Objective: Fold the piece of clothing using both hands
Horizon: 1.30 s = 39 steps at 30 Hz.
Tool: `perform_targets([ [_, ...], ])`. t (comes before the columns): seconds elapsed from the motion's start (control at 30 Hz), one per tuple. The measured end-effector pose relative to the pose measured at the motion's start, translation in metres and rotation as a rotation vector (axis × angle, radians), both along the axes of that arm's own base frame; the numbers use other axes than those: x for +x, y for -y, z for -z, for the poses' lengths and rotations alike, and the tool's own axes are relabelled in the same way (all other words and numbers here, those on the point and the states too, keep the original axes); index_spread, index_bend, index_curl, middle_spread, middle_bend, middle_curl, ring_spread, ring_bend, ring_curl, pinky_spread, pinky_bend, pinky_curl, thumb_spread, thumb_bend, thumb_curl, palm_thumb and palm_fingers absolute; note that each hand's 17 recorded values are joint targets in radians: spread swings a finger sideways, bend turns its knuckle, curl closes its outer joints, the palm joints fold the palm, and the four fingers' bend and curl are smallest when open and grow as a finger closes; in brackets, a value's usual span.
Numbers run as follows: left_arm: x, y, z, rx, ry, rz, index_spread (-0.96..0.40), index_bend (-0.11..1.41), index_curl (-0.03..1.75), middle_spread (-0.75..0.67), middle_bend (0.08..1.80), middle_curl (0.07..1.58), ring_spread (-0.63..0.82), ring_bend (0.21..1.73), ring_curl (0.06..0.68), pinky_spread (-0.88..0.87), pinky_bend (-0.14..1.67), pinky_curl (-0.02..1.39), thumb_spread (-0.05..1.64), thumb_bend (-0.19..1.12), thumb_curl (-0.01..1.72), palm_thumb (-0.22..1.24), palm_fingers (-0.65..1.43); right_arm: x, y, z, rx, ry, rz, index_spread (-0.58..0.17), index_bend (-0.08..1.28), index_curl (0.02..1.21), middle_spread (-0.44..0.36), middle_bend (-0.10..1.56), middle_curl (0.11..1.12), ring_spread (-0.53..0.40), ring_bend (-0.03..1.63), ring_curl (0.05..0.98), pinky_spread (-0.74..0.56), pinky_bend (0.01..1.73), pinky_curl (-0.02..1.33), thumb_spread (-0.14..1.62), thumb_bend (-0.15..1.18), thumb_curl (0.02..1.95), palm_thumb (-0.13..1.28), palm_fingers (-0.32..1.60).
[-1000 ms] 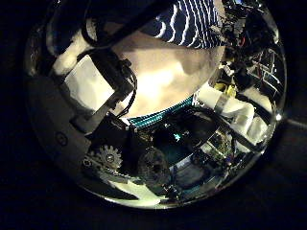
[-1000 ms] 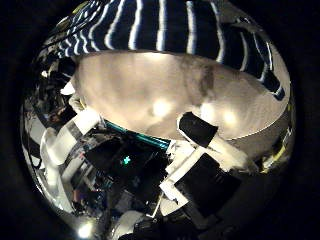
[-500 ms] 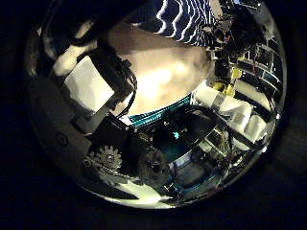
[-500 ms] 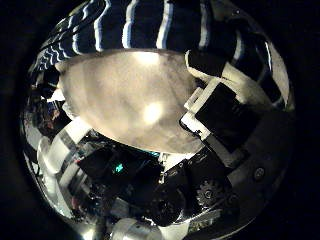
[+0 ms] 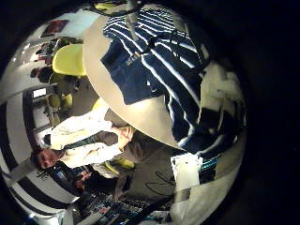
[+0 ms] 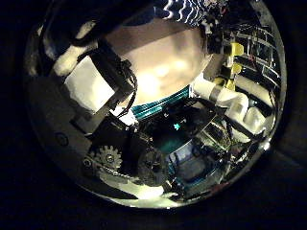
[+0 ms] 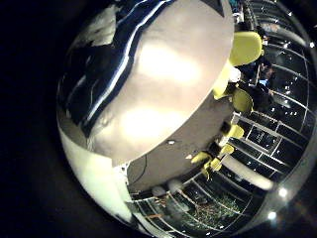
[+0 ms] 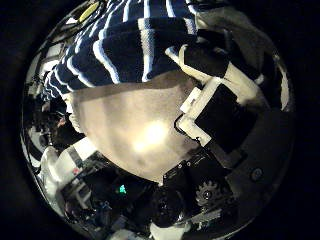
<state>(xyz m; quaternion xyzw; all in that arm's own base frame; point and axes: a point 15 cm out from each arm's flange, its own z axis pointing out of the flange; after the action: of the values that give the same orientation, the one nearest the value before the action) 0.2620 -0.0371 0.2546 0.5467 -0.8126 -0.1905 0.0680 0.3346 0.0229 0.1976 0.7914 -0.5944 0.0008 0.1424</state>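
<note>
A dark garment with light stripes (image 5: 155, 56) lies spread on a round table (image 5: 131, 108). In the left little finger side view, my left hand's fingers (image 5: 220, 94) reach straight over the cloth near its edge. Its thumb side (image 6: 96, 86) hangs over the bare table (image 6: 158, 57), and only a strip of garment (image 6: 182, 10) shows there. The garment (image 8: 130, 45) fills much of the right thumb side view and bulges at its hem. My right hand's thumb (image 8: 225, 100) touches that hem, but whether it pinches the cloth is hidden. The right little finger side view shows the garment (image 7: 109, 59) beside bare table (image 7: 173, 69).
Chairs (image 7: 246, 45) stand round the table's far rim, one (image 5: 70, 58) close to the edge by the garment. The table's rim (image 8: 110, 165) runs near my right hand, with equipment beyond it.
The right palm has come closer to the garment, and its thumb has swung in against the hem. The left palm view has shifted, with less cloth in it. The left thumb's pose is unchanged.
</note>
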Motion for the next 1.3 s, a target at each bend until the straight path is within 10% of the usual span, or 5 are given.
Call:
perform_targets([
  [0.57,-0.005,-0.004,-0.064,-0.014,0.009,0.034,-0.51,0.16,1.46,-0.61,0.75,1.39,-0.42,1.58,0.539,-0.51,1.58,0.63,1.17,-0.01,0.54,0.85,0.78,-0.013,-0.018,-0.123,0.078,0.136,-0.004,-0.355,1.04,1.03,-0.237,1.22,1.04,-0.273,1.33,0.869,-0.22,1.21,1.06,1.26,-0.01,0.6,1.01,0.99],
  [0.87,0.061,-0.023,-0.11,0.088,0.101,0.028,-0.47,0.16,1.48,-0.62,0.74,1.38,-0.42,1.58,0.539,-0.51,1.58,0.62,1.17,-0.02,0.54,0.84,0.78,0.03,-0.033,-0.171,0.07,0.185,-0.031,-0.34,1.04,1.04,-0.214,1.24,1.02,-0.267,1.33,0.874,-0.22,1.16,1.15,1.25,-0.01,0.62,0.98,0.99],
  [1.3,0.173,-0.022,-0.01,0.19,-0.029,0.119,-0.43,0.15,1.5,-0.63,0.74,1.37,-0.42,1.57,0.538,-0.51,1.56,0.62,1.16,-0.02,0.52,0.8,0.71,0.138,-0.042,-0.072,-0.048,-0.04,-0.095,-0.33,1.03,1.04,-0.2,1.24,1.0,-0.266,1.32,0.879,-0.22,1.11,1.22,1.24,-0.02,0.61,0.93,1.0],
])
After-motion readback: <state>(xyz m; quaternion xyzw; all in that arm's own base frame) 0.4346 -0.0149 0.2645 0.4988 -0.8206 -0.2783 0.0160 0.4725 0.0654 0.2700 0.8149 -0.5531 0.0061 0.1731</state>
